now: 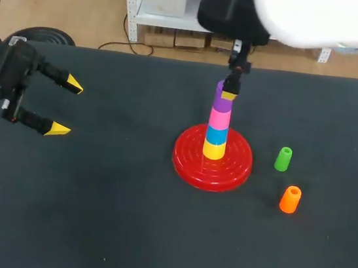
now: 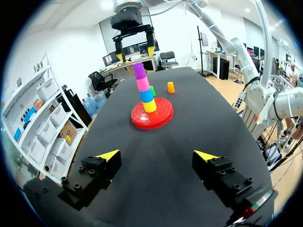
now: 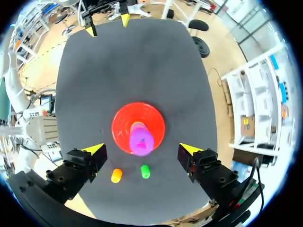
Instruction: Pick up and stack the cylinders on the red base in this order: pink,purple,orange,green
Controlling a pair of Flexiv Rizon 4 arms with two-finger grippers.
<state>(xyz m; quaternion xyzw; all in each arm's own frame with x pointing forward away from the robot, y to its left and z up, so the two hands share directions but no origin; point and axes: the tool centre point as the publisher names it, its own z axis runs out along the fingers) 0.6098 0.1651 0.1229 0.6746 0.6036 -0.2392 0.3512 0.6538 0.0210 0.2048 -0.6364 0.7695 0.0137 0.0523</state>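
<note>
- Fingers of your right gripper [image 2: 135,53] stand wide apart, one on each side of the purple cylinder [image 3: 141,142] from above and touching neither side. It needs no grip, since it sits on the stack by its own weight.
- Purple rests on the pink cylinder [image 1: 219,118], with a blue cylinder [image 1: 216,135] and a yellow cylinder [image 1: 214,150] under that. All are upright at the middle of the red base [image 1: 186,158].
- Orange cylinder [image 1: 290,199] and green cylinder [image 1: 283,158] stand on the table [image 1: 89,215] near the base on the right arm's side, apart from each other — orange is the next piece you owe the stack, and I judge it an easy reach for that arm.
- Left gripper [image 1: 65,107] hangs well apart from the base, fingers wide and holding nothing — likely kept there so the space around the stack stays free.
</note>
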